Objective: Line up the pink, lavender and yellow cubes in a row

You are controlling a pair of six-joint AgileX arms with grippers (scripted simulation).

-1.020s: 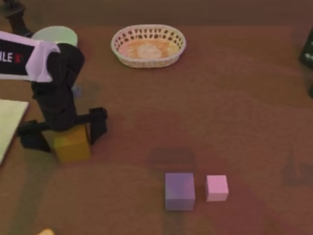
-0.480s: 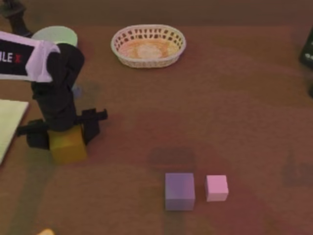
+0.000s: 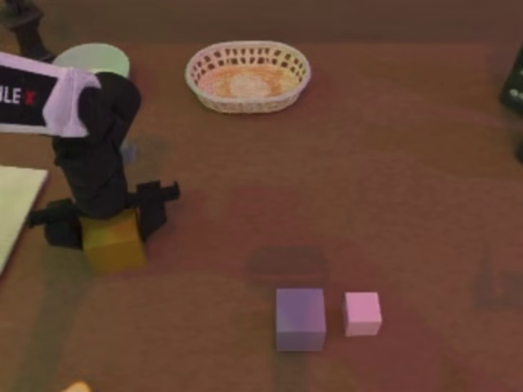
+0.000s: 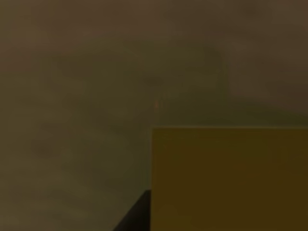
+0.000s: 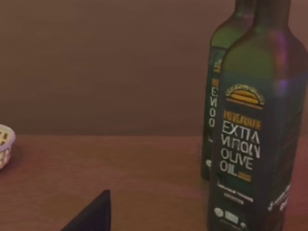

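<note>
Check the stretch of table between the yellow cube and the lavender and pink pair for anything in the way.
Nothing visible blocks it. The left claw is shut on the yellow cube at the table's left; bare table runs from there to the lavender cube and pink cube. The basket sits well behind that path.

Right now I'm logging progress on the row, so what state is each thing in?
yellow cube: gripped, far left, not in the row
left gripper: shut on the yellow cube
lavender cube: on the table, beside the pink cube
pink cube: on the table, free
basket: upright, holds no cube
</note>
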